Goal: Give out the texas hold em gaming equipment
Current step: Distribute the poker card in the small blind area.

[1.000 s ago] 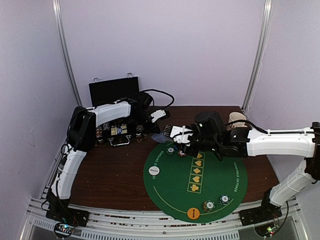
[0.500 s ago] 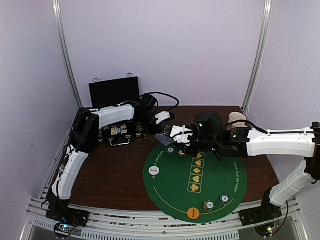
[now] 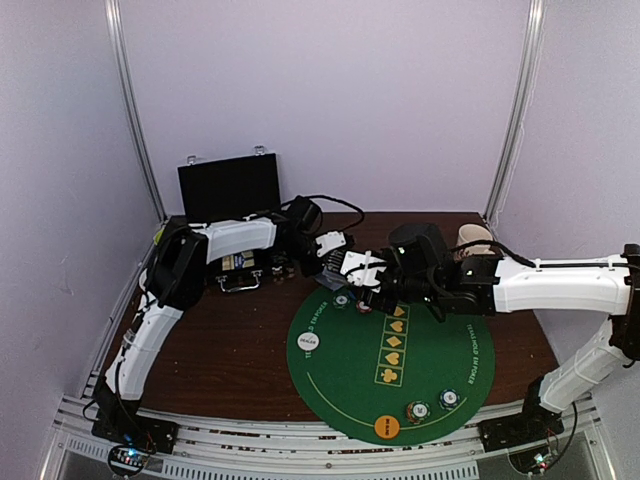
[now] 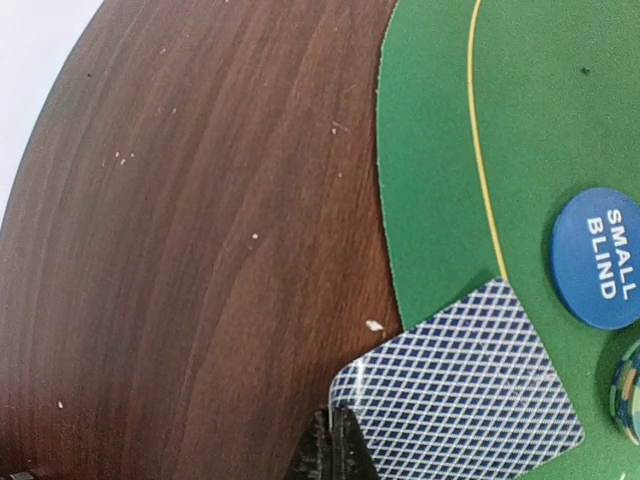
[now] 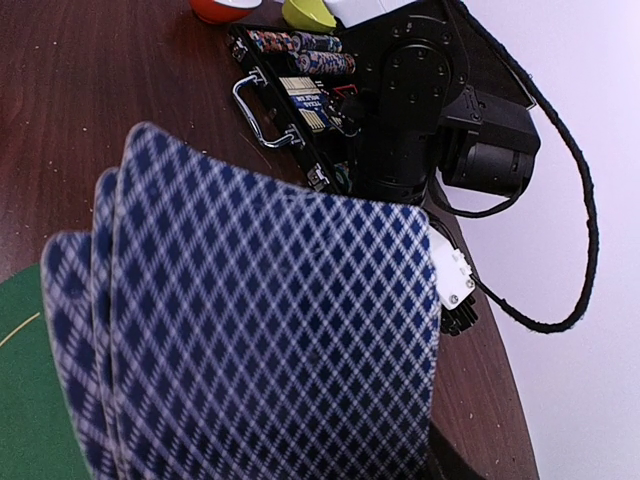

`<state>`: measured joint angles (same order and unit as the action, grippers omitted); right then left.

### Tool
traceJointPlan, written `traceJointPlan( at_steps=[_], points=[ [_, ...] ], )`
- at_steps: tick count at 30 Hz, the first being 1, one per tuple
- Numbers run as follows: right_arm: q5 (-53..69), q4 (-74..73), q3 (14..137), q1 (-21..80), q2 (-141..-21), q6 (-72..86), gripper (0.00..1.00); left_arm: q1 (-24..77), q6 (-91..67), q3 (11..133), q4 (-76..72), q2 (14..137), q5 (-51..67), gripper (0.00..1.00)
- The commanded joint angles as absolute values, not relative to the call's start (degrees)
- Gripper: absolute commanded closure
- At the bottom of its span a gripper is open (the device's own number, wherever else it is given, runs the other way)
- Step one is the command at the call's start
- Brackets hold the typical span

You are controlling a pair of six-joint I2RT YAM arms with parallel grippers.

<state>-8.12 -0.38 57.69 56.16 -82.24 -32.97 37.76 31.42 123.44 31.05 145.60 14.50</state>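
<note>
My left gripper (image 4: 331,420) is shut on the near corner of one blue-lattice-backed playing card (image 4: 460,390). The card lies across the far edge of the round green mat (image 4: 440,150). Beside it on the mat sit a blue "SMALL BLIND" disc (image 4: 600,258) and a multicoloured chip (image 4: 630,390). My right gripper (image 3: 362,290) hovers over the mat's far part, shut on a fan of cards (image 5: 260,330) that hides its fingers. The white dealer disc (image 3: 308,340), the orange disc (image 3: 386,427) and two chips (image 3: 417,411) rest on the mat.
The black chip case (image 3: 228,185) stands open at the back left, with rows of chips (image 5: 300,45) in its tray. A cream mug (image 3: 475,240) sits at the back right. The left arm's black wrist (image 5: 430,100) and cable are close behind the fanned cards.
My left arm has reached further right, bringing its card to the mat's far edge. The right arm and its fan of cards have stayed put.
</note>
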Motion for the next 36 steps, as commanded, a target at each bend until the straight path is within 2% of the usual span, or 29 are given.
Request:
traceJointPlan(
  at_steps=[1,7,11,14,20,23,29,36],
  points=[
    [-7.95,-0.13,57.64,55.9,-81.21,-32.17,0.57,38.59,31.34,123.73,26.83,146.11,11.32,1.0],
    [-8.09,-0.27,57.39,55.84,-81.04,-32.0,0.57,38.6,31.52,123.66,25.99,145.06,10.41,0.99],
    [-8.16,-0.44,57.37,55.82,-80.95,-31.95,0.57,38.66,31.39,123.56,25.95,144.08,9.91,0.8],
    [-8.34,-0.76,57.39,55.88,-80.74,-32.23,0.57,38.6,30.32,123.8,25.38,142.38,8.65,0.71],
    [-8.68,-1.14,57.19,55.85,-80.25,-32.2,0.57,38.64,28.54,119.74,19.8,135.8,10.69,0.65],
    [-8.86,-1.15,57.06,55.85,-79.83,-32.03,0.57,37.92,27.46,119.36,20.31,135.39,13.46,0.48],
    [-8.34,-0.94,56.76,55.82,-79.52,-31.95,0.57,32.62,11.55,127.75,27.28,142.58,22.37,0.45],
    [-8.55,-1.46,57.17,55.87,-80.08,-31.97,0.57,32.76,12.4,127.4,24.83,147.0,29.05,0.29]
  ],
)
